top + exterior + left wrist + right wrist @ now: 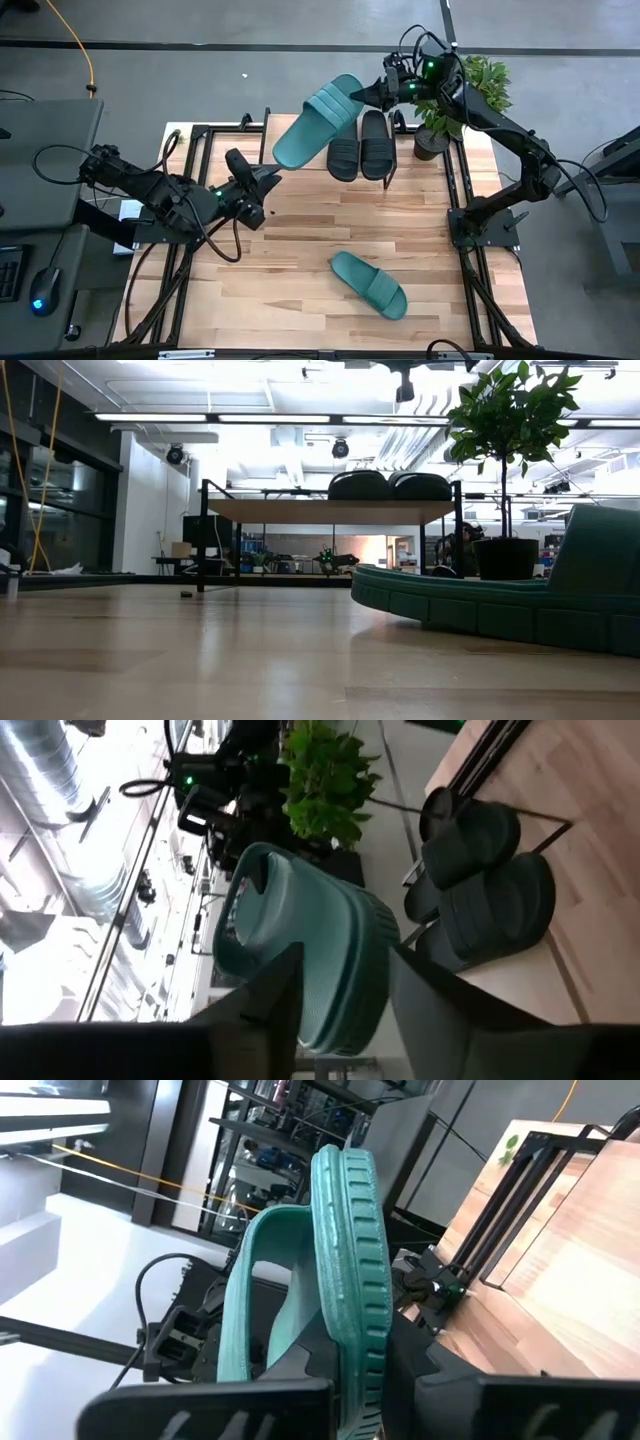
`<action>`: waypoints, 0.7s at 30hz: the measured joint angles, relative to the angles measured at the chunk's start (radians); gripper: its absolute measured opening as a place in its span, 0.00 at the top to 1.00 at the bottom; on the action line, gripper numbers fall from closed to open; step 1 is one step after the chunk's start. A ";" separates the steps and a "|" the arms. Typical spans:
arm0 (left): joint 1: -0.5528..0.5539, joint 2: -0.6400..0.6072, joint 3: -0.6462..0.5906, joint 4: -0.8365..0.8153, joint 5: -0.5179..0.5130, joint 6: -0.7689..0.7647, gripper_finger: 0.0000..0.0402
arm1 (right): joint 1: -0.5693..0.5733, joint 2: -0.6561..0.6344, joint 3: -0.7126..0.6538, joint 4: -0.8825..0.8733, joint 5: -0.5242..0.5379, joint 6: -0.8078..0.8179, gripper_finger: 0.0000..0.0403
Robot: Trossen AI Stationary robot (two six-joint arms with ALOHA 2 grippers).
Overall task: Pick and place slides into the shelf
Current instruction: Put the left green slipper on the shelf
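From above, a teal slide (318,120) is held in the air between the two arms, over the far left part of the shelf (300,185). The right gripper (368,95) is clamped on its far end, and the left gripper (270,178) is opening at its near end. Just to the right of it, two black slides (360,145) lie side by side on the shelf's wooden top, touching each other, toes toward the near side. A second teal slide (369,284) lies flat on the table (250,290), near and to the right, well apart from the others. A potted plant (455,100) stands at the far right corner.

At table height, the shelf (330,510) stands far across the table, with the rounded ends of the black slides (388,485) showing side by side on its top board. The space under the board looks open. The teal slide on the table (480,610) fills the near right, and the potted plant (507,470) rises behind it.

From the left wrist, the left gripper's fingers (275,995) are apart at the end of the lifted teal slide (320,960), with the black slides (485,885) on the shelf beyond and the right gripper (240,805) at the slide's other end.

From the right wrist, the held teal slide (345,1270) stands on edge between the right gripper's fingers (250,1405), sole ribs showing, and the left arm (420,1285) is past it.
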 joint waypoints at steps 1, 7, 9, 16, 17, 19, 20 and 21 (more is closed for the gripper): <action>0.000 0.000 0.000 0.000 0.004 -0.001 0.64 | 0.000 0.000 0.000 0.004 -0.002 0.004 0.98; 0.000 0.000 0.000 0.001 -0.030 -0.003 0.47 | 0.002 0.000 0.000 0.059 -0.018 0.046 0.98; 0.001 0.000 0.000 0.000 -0.048 -0.001 0.44 | 0.004 0.000 0.000 0.071 -0.026 0.064 0.98; 0.000 0.000 0.000 -0.025 -0.053 0.026 0.41 | 0.029 0.000 0.000 0.097 -0.037 0.097 0.98; 0.000 0.000 0.000 -0.025 -0.054 0.027 0.41 | 0.033 0.000 0.000 0.096 -0.036 0.097 0.98; 0.000 0.000 0.000 -0.025 -0.054 0.027 0.41 | 0.041 0.000 0.000 0.095 -0.034 0.097 0.98; 0.000 0.000 0.000 -0.025 -0.054 0.028 0.41 | 0.046 0.000 0.000 0.095 -0.032 0.097 0.98; 0.000 0.000 0.000 -0.025 -0.054 0.032 0.41 | 0.052 0.000 0.000 0.095 -0.028 0.097 0.98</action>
